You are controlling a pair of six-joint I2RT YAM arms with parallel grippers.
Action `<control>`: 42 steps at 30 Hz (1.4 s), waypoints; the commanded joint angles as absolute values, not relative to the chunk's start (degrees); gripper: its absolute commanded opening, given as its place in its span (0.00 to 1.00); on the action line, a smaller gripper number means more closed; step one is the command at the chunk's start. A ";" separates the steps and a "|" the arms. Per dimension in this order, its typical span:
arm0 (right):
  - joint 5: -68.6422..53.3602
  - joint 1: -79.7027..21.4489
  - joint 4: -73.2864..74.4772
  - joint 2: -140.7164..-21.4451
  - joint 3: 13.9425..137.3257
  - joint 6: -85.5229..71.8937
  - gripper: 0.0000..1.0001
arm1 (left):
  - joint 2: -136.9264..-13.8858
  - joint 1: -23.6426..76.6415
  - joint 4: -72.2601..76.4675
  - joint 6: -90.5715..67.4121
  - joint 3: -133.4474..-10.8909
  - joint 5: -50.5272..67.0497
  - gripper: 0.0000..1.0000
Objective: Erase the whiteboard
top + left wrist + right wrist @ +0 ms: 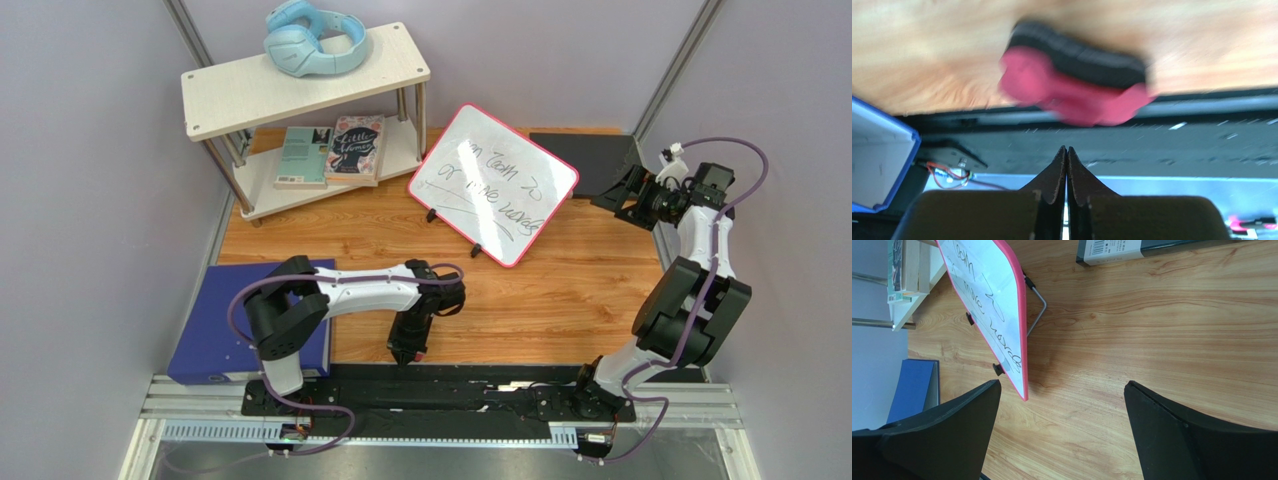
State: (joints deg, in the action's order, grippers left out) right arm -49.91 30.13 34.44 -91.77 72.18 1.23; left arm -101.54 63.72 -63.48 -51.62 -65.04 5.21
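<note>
Left gripper hangs over the table's near edge beside a blue binder. The whiteboard, bearing handwriting, stands propped mid-table. Left wrist view: fingers pressed together, empty, with a blurred red-and-black eraser lying just beyond. Right wrist view: right gripper spread wide, clear of the tilted board.

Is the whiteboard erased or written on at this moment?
Written on: black handwriting covers the whiteboard in both the top and right wrist views.
</note>
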 commanded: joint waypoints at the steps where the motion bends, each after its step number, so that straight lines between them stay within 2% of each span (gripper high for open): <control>1: -52.12 31.20 33.40 -92.64 72.69 0.62 1.00 | -107.39 64.07 -65.13 -49.22 -73.55 2.73 0.00; 9: -55.28 33.31 33.75 -93.43 73.30 0.35 1.00 | -117.94 63.11 -68.47 -48.78 -84.02 -4.12 0.00; 19: -55.72 33.57 33.84 -93.95 72.86 0.61 0.99 | -118.47 54.51 -64.16 -45.71 -88.15 -8.79 0.00; 27: -56.07 33.57 34.01 -94.13 72.51 0.88 0.99 | -116.20 50.27 -62.23 -43.07 -96.59 -12.57 0.00; 31: -56.25 33.57 34.19 -94.04 72.42 1.14 0.99 | -109.18 50.36 -58.37 -42.45 -94.58 -12.92 0.00; 35: -56.34 33.57 34.37 -94.13 72.33 1.41 0.99 | -101.97 50.01 -58.61 -40.61 -90.80 -18.35 0.00; 42: -56.87 33.57 34.80 -94.75 72.42 1.76 0.99 | -104.94 42.81 -64.78 -37.18 -87.72 -21.98 0.00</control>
